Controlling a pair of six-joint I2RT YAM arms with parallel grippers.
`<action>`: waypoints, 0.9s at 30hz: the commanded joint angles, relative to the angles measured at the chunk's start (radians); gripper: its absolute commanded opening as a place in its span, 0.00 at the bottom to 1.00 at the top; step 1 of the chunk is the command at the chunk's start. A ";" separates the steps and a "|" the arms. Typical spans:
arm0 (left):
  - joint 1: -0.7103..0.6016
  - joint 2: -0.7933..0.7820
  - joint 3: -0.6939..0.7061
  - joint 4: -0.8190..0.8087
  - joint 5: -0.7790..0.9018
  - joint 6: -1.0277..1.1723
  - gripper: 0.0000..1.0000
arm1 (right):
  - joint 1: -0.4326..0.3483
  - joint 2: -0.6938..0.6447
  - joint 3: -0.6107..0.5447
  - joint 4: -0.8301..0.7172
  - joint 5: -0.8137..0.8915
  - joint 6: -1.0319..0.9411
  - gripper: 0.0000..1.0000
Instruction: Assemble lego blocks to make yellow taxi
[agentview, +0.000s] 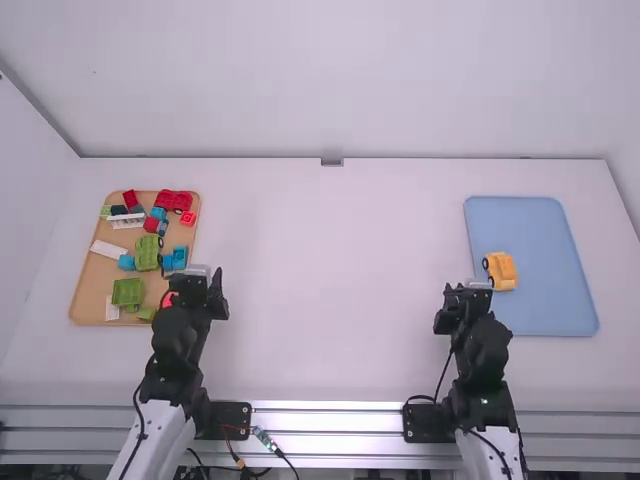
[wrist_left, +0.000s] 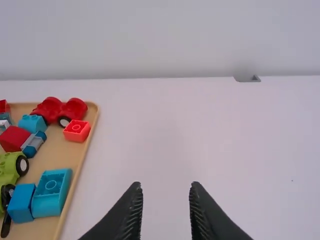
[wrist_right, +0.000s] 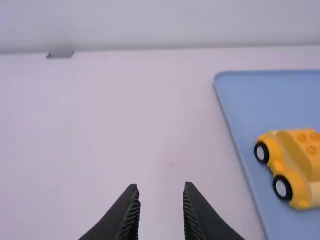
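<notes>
A yellow toy car (agentview: 500, 270) sits on the blue tray (agentview: 535, 225) at the right; in the right wrist view the yellow car (wrist_right: 292, 167) shows two black wheels with white hubs and yellow studs on top. My right gripper (agentview: 462, 290) is just left of the tray, and the right gripper (wrist_right: 161, 187) stands open with nothing between its fingers. At the left, my left gripper (agentview: 197, 285) is by the right edge of the wooden tray (agentview: 88, 280); the left gripper (wrist_left: 166, 187) is open and holds nothing.
The wooden tray carries a red car base (agentview: 174, 201), a green vehicle (agentview: 147, 252), a green block (agentview: 127, 292), blue blocks (agentview: 175, 258), a white piece (agentview: 108, 249) and several other loose parts. Bare white table (agentview: 320, 280) lies between the two trays.
</notes>
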 joint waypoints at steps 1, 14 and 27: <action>0.006 -0.054 -0.011 -0.033 -0.004 0.001 0.18 | 0.001 -0.045 -0.011 -0.007 0.003 0.006 0.17; 0.006 -0.274 -0.011 -0.253 -0.004 0.001 0.00 | 0.001 -0.207 -0.011 -0.007 0.003 0.006 0.01; 0.006 -0.427 -0.011 -0.352 -0.004 0.001 0.00 | 0.001 -0.216 -0.011 -0.007 0.003 0.006 0.00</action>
